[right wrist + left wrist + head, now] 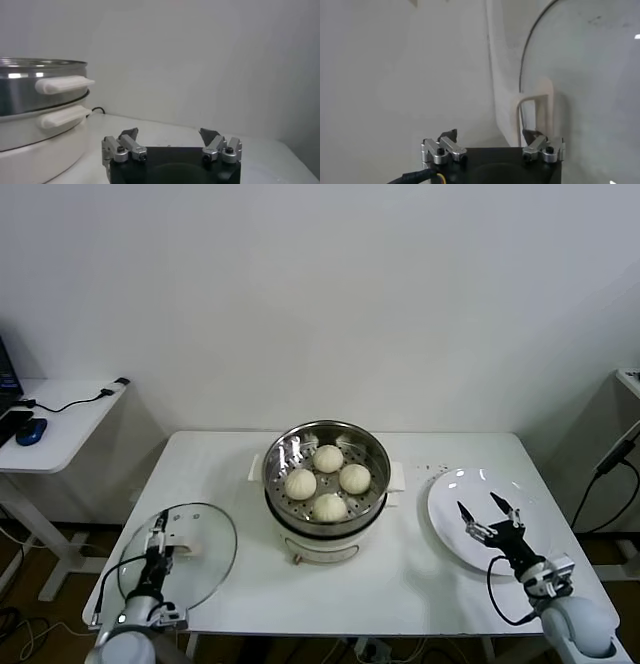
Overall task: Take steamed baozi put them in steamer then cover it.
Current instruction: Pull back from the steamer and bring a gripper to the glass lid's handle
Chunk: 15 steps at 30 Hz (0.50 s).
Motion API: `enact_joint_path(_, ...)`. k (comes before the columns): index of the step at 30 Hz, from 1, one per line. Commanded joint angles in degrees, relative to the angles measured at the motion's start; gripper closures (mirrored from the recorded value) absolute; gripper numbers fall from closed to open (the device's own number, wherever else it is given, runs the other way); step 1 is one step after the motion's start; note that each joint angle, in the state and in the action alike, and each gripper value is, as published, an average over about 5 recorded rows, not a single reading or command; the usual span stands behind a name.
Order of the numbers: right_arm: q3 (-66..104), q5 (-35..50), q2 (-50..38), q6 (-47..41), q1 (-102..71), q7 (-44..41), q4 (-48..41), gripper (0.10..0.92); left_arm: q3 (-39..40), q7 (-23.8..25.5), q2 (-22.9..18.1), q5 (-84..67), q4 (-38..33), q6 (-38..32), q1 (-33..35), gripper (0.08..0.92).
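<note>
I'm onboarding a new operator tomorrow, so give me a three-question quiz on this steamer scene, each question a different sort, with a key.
1. How many steamed baozi lie in the steamer?
2. True or false: the cover already sits on the steamer.
3. Which gripper is over the empty white plate? A) left gripper B) right gripper C) neither

Key
1. Four, all inside the basket.
2. False. The cover lies on the table to the steamer's left, with the left gripper at its white handle.
3. B. The right gripper hovers over the plate with its fingers open, holding nothing.
</note>
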Motion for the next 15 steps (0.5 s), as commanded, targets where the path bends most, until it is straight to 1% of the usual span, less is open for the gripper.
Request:
enact_joint_path(1, 0.31, -1.17, 0.68, 0.56, -0.15, -0.65, -1.12, 0.203, 0.36, -0.26, 0.57, -2.08, 2.8, 0.04, -2.67, 0.186)
enact_joint_path(5, 0.38, -1.67, 0.83, 0.8, -0.13, -1.07, -1.47, 0.203, 0.59, -0.06, 0.55, -2.72, 2.96, 0.03, -2.52, 0.268)
enact_joint_path(15, 0.6, -2.36, 1.01, 1.24, 0.24, -1.18, -2.43, 0.203, 0.82, -0.98, 0.7, -4.89, 1.47, -0.02, -1.73, 0.562)
